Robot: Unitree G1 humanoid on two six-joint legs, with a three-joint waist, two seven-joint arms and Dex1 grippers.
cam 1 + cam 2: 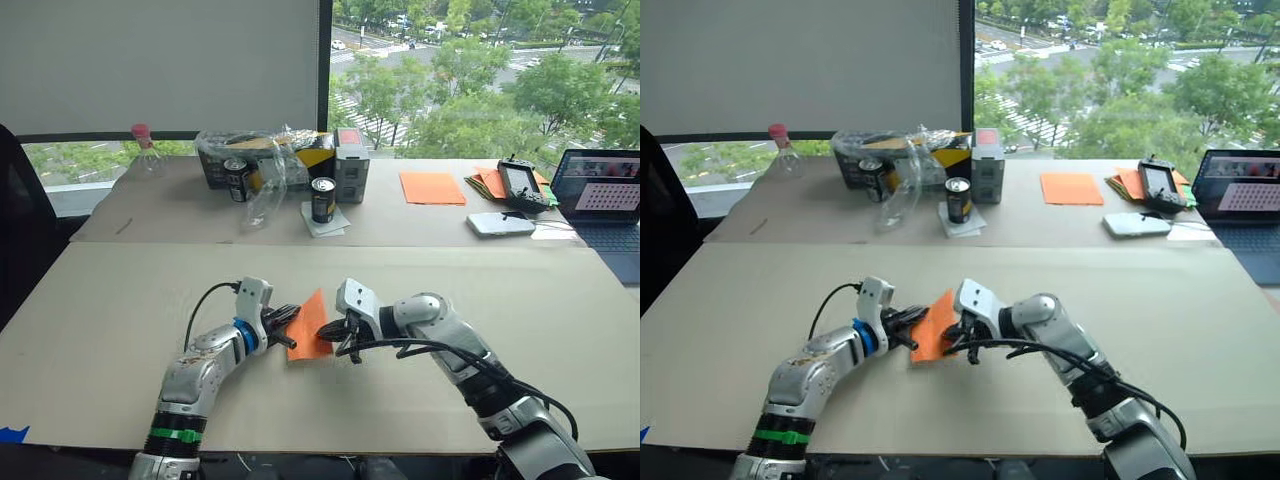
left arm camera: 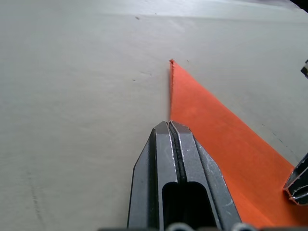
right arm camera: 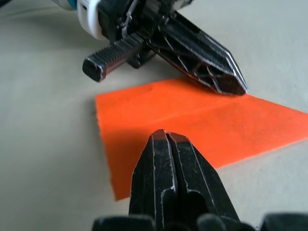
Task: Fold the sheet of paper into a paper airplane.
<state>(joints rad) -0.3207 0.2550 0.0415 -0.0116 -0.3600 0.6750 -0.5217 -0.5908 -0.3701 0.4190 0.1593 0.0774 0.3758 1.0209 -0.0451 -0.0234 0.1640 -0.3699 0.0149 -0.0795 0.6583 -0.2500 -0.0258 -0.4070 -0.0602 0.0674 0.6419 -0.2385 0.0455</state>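
The orange sheet of paper point(image 1: 311, 325) lies flat on the cardboard tabletop point(image 1: 120, 330), folded into a narrow pointed wedge with its tip pointing away from me. My left gripper point(image 1: 286, 322) is shut, and its tips rest on the wedge's left folded edge point(image 2: 175, 113). On the opposite side my right gripper point(image 1: 341, 335) is also shut, its tips on the wide near end of the paper point(image 3: 192, 115). In the right wrist view the left gripper's fingers point(image 3: 207, 62) touch the paper's far edge. Nothing is clamped between either pair of fingers.
On the back table stand a dark can point(image 1: 322, 198), a second can point(image 1: 236, 178) by a plastic bag, a grey box point(image 1: 351, 163) and a pink-capped bottle point(image 1: 146, 150). At the back right lie a smooth orange sheet point(image 1: 432, 187), a controller point(image 1: 522, 185) and a laptop point(image 1: 605, 195).
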